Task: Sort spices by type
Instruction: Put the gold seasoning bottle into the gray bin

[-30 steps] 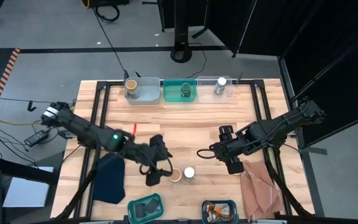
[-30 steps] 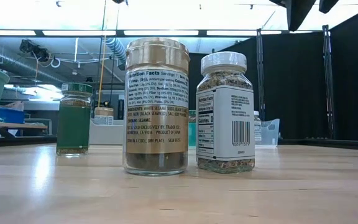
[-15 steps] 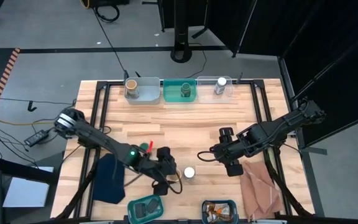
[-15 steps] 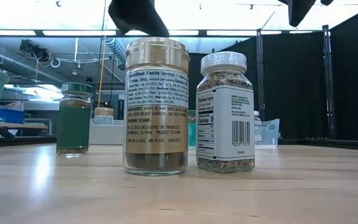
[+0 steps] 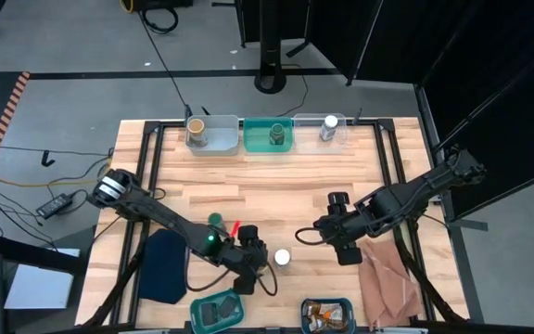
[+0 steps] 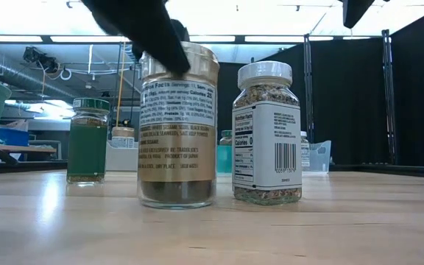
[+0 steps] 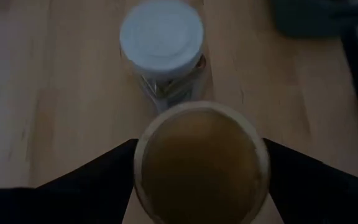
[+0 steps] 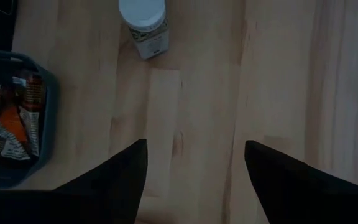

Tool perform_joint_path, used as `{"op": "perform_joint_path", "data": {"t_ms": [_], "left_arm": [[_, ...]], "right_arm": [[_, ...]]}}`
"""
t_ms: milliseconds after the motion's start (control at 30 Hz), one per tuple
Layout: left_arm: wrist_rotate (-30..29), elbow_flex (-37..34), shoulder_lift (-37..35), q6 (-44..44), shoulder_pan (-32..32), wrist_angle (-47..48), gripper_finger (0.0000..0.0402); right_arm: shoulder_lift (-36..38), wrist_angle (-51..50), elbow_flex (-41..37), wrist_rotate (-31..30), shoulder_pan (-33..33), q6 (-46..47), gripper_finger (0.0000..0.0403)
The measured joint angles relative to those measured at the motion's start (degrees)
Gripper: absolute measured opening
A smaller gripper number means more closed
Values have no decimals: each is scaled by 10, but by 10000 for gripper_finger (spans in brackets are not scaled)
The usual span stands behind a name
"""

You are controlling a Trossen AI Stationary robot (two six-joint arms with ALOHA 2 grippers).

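My left gripper point(image 5: 252, 259) point(image 7: 199, 155) has come down over the tan-top jar point(image 6: 177, 125), which stands near the table's near edge and is hidden under the gripper in the high view. A white-top jar point(image 5: 283, 258) point(image 6: 266, 132) stands just to its right. A green-top jar point(image 6: 88, 140) stands farther back on the left. My right gripper point(image 5: 326, 228) point(image 8: 194, 155) hangs open above bare wood, right of the white-top jar point(image 8: 143, 18). Three far bins hold a tan-top point(image 5: 196, 128), a green-top point(image 5: 275, 137) and a white-top jar point(image 5: 329, 125). My left gripper holds the tan-top jar by its lid point(image 7: 201, 158), pinched between the two fingers point(image 7: 95, 180), one on each side of the rim. The fingers come from above, pointing down. The jar stands upright with its base point(image 6: 177, 200) on the table.
At the near edge, a teal bin point(image 5: 216, 311) holds dark boxes and a blue bin point(image 5: 325, 314) point(image 8: 45, 99) holds brown packets. A dark blue cloth point(image 5: 165, 264) lies near left, a pinkish-brown cloth point(image 5: 387, 278) near right. Bare wood lies in the table's middle.
My left gripper has moved toward the table's right and near edge and come down over the tan-top jar, taking hold of its lid. The jar has slid a little to the left in the low view and stays upright.
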State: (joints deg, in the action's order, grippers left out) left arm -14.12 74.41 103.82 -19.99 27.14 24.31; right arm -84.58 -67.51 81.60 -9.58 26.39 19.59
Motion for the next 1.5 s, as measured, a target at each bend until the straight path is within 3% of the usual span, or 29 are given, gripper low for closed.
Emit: {"op": "perform_joint_path", "data": {"t_ms": [400,767,1000,1500], "left_arm": [[-12,1,2,1,0,-2,324],[-10,1,1,2,0,7,271],[-9,2,-1,-26,0,8,269],[-50,1,-83,-87,-13,49,268]], "right_arm": [[0,2,0,-20,9,14,270],[0,2,0,-30,9,17,261],[0,2,0,-30,9,19,259],[0,2,0,-45,9,19,258]]}}
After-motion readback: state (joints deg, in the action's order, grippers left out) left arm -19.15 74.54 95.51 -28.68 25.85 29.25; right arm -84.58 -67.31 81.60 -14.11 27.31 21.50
